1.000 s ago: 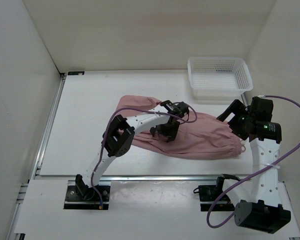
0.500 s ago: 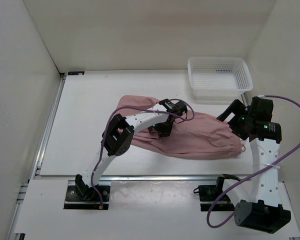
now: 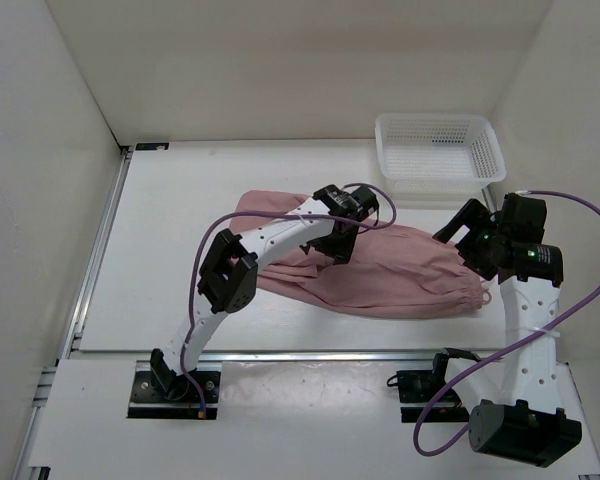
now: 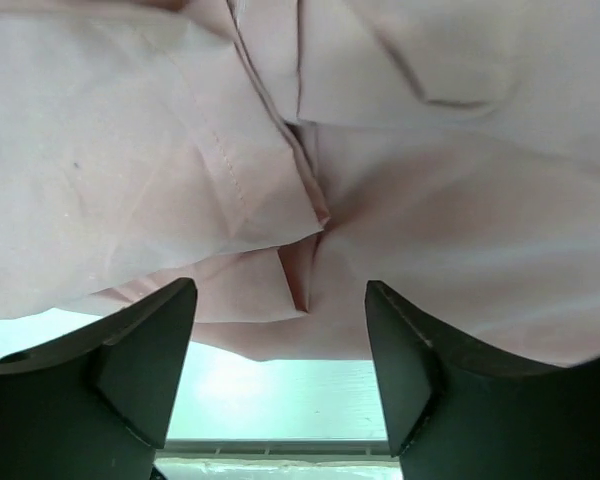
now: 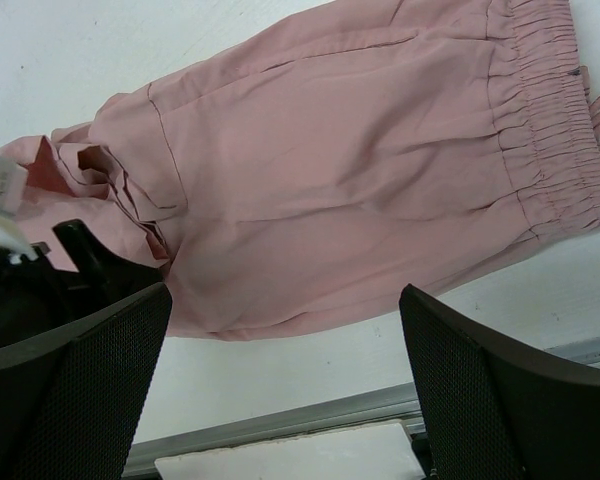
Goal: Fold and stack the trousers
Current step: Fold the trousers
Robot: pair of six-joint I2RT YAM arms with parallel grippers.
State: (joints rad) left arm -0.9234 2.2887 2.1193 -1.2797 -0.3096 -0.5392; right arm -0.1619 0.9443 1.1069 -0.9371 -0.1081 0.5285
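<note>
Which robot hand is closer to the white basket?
Right. The right fingers hang open just on the near side of the basket, by the trousers' waist end. The left fingers are farther left, over the trousers' middle.

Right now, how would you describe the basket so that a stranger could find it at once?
Start from the white table, then go to its far right corner. The basket stands there, beyond the pink trousers. Unlike that soft cloth, it is a stiff white plastic box with mesh walls, and nothing shows inside it.
</note>
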